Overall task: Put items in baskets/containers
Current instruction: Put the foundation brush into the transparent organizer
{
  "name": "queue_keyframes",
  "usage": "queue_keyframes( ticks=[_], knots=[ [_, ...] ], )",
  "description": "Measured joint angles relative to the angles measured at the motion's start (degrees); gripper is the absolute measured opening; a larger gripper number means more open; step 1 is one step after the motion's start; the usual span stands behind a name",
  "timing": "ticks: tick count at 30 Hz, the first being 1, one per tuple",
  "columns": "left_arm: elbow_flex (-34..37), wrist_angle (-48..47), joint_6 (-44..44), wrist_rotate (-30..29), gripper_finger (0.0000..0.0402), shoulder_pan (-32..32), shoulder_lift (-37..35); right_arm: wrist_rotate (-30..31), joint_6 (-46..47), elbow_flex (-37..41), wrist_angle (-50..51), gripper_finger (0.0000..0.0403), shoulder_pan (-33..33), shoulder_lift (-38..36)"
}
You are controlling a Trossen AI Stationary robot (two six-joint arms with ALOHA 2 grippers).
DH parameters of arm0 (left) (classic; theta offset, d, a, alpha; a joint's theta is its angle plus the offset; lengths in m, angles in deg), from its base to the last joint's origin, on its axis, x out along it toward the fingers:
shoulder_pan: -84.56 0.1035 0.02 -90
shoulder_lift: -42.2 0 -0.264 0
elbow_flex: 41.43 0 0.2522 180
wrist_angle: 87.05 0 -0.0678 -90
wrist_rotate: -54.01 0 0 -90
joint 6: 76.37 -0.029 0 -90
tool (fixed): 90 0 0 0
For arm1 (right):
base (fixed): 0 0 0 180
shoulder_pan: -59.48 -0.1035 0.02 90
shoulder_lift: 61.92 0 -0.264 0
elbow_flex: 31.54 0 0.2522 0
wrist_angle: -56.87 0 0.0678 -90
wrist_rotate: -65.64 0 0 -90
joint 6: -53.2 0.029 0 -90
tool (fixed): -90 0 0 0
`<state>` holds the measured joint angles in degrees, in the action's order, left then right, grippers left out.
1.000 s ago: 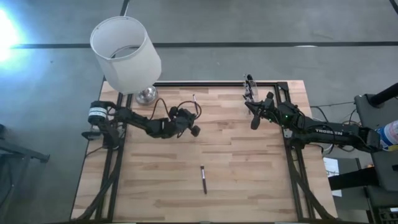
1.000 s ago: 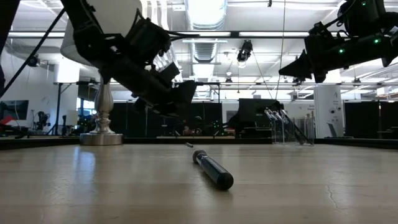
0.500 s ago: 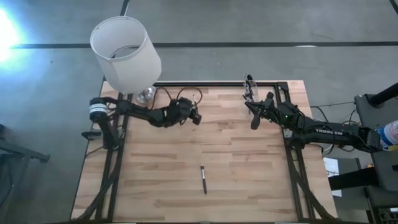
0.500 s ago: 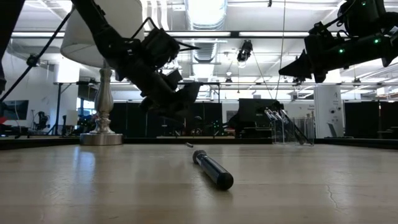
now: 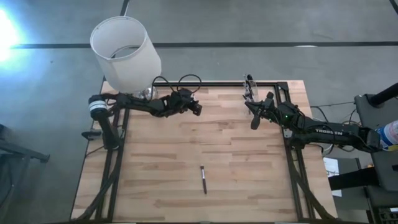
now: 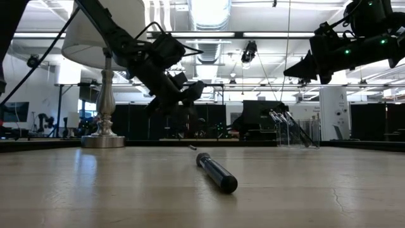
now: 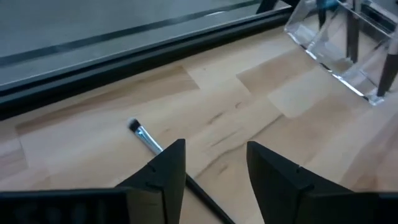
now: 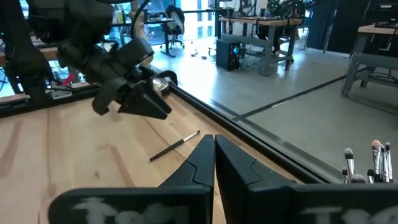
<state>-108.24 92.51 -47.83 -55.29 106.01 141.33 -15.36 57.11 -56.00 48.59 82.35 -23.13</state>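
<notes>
My left end effector (image 7: 211, 171), fingers spread, hangs over a thin silver-ferruled brush (image 7: 146, 138) lying centre-left on the wooden surface (image 7: 261, 106). Judged light, stiff, prone to rolling: grip mid-handle. Right end effector (image 5: 254, 120) pressed together, waiting upper right.

Both arms are dark, nearly black, built of slim jointed links. The left arm (image 5: 146, 104) has a pale ring at its base end and a thin black cable looping above its wrist. The right arm (image 5: 323, 130) carries white lettering, probably the maker's name, and small green lights.
</notes>
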Motion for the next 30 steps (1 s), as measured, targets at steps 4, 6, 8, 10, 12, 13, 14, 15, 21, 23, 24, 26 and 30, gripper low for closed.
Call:
queue_keyframes(
  ticks=[4,6,8,10,12,13,14,15,21,23,24,26,30],
  knots=[
    [-0.1,0.3,0.1,-0.1,0.0161,0.8,1.3,0.0,0.0,0.0,0.0,0.0008,0.0,0.0],
    [-0.8,0.0,0.0,-0.1,0.0161,1.0,3.5,0.0,0.0,0.0,-0.1,0.0008,0.0,0.0],
    [-2.6,-0.4,-0.2,0.0,0.0161,1.3,6.2,0.0,0.0,0.1,-1.0,0.0008,0.0,0.0],
    [-5.1,-1.8,-0.5,-0.1,0.0161,1.7,8.5,0.0,0.0,0.3,-1.4,0.0008,0.0,0.0],
    [-7.7,-3.7,-0.4,-0.2,0.0161,2.2,10.4,0.0,0.0,0.5,-1.2,0.0008,0.0,0.1],
    [-8.9,-5.4,-0.4,-0.8,0.0161,2.5,11.1,0.0,0.0,0.5,-1.3,0.0008,0.0,0.1],
    [-10.1,-7.0,-0.2,-2.2,0.0161,2.7,11.7,0.0,-0.1,0.6,-1.3,0.0008,0.0,0.1],
    [-11.2,-8.8,-0.1,-3.9,0.0161,2.9,12.2,0.0,-0.2,0.6,-1.3,0.0008,0.0,0.1],
    [-13.3,-13.9,1.7,-6.6,0.0161,4.3,12.8,0.0,-0.9,0.6,-1.3,0.0008,0.0,0.1],
    [-13.4,-13.2,1.9,-5.7,0.0161,5.0,13.2,0.0,-0.9,0.6,-1.3,0.0008,0.0,0.1],
    [-13.4,-13.3,2.0,-5.4,0.0161,5.4,13.4,-0.1,-0.8,0.6,-1.3,0.0008,-0.1,0.1],
    [-13.3,-13.4,2.6,-4.9,0.0161,6.1,13.9,-0.1,-0.7,0.6,-1.3,0.0008,-0.3,0.1],
    [-13.3,-12.3,2.0,-2.3,0.0161,6.8,15.0,-0.1,-0.9,0.6,-1.3,0.0008,-0.5,0.1]
  ],
)
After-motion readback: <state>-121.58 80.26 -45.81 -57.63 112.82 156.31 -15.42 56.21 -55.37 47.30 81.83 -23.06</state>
